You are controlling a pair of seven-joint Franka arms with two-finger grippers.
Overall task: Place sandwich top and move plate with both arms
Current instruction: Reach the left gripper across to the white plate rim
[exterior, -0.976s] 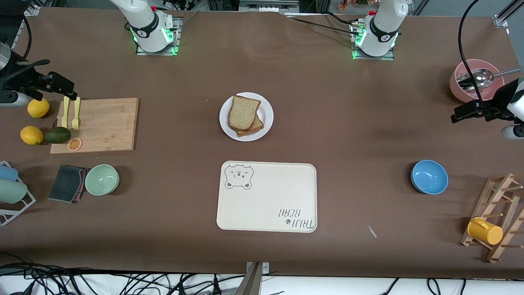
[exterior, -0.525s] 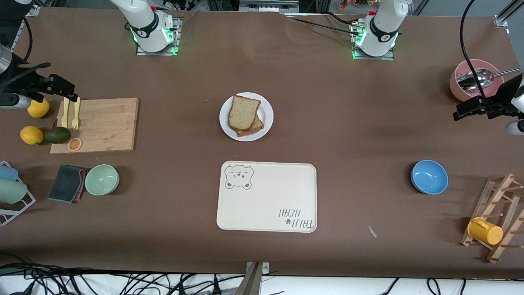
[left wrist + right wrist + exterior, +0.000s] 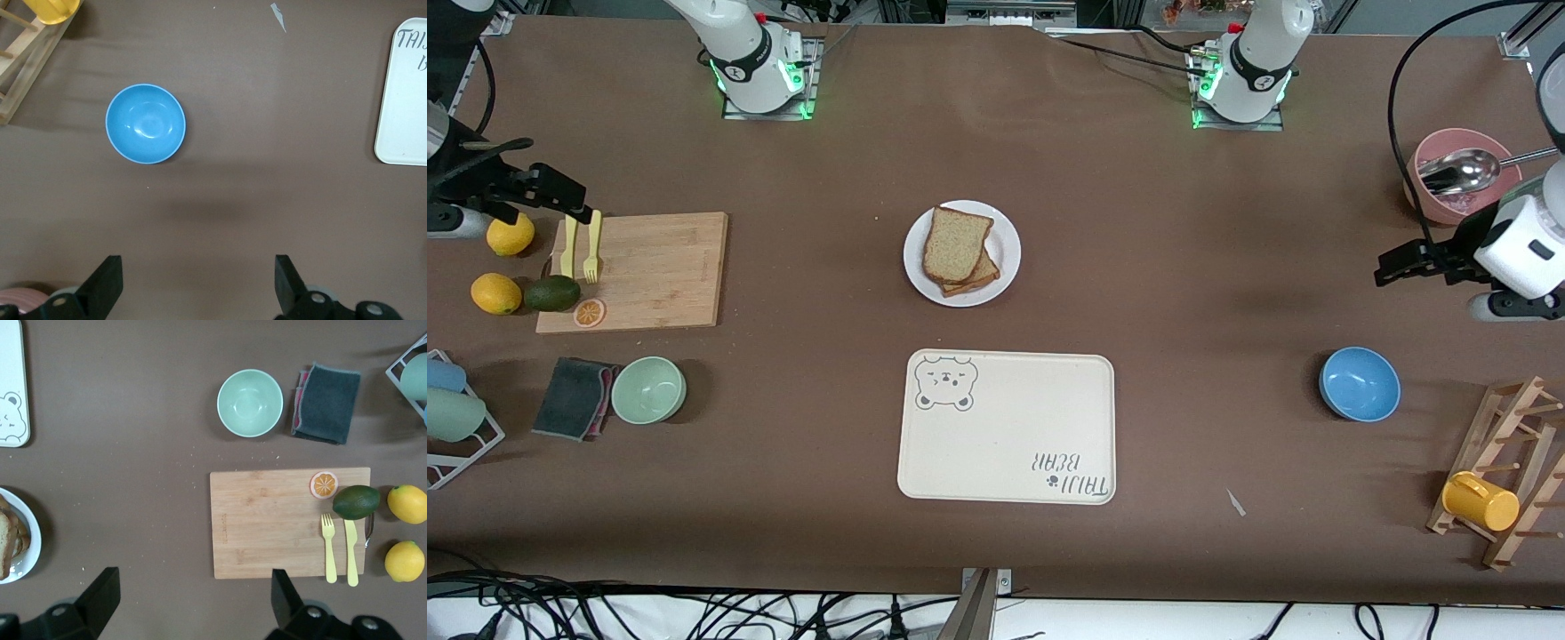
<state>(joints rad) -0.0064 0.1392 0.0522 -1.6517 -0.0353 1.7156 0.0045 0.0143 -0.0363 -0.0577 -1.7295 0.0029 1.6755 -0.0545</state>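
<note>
The sandwich top (image 3: 956, 242) already lies on the lower slice, stacked slightly askew on the round white plate (image 3: 1003, 240), which sits at the table's middle, at twelve o'clock from the cream bear-print tray (image 3: 1005, 427) and well apart from it. Judged from that, the bread-placing step looks done and the plate move is the step in hand, not yet begun: neither gripper is near the plate.

The right gripper (image 3: 574, 197) hangs with its fingers spread and nothing between them over the edge of the wooden cutting board (image 3: 649, 267), above the yellow fork (image 3: 591, 249) and knife, at about nine o'clock from the plate. In the right wrist view the plate's rim (image 3: 30, 540) shows at the frame's edge, with the green bowl (image 3: 250, 403) and grey cloth (image 3: 327, 403) also in sight.

The left gripper (image 3: 1392, 267) is likewise released and empty, over bare table at three o'clock from the plate, at twelve o'clock from the blue bowl (image 3: 1359, 384) and near the pink bowl (image 3: 1449, 182) with its metal spoon.

The next move probably calls for the left arm to come down over the blue bowl, while the right arm stays by the cutting board.
</note>
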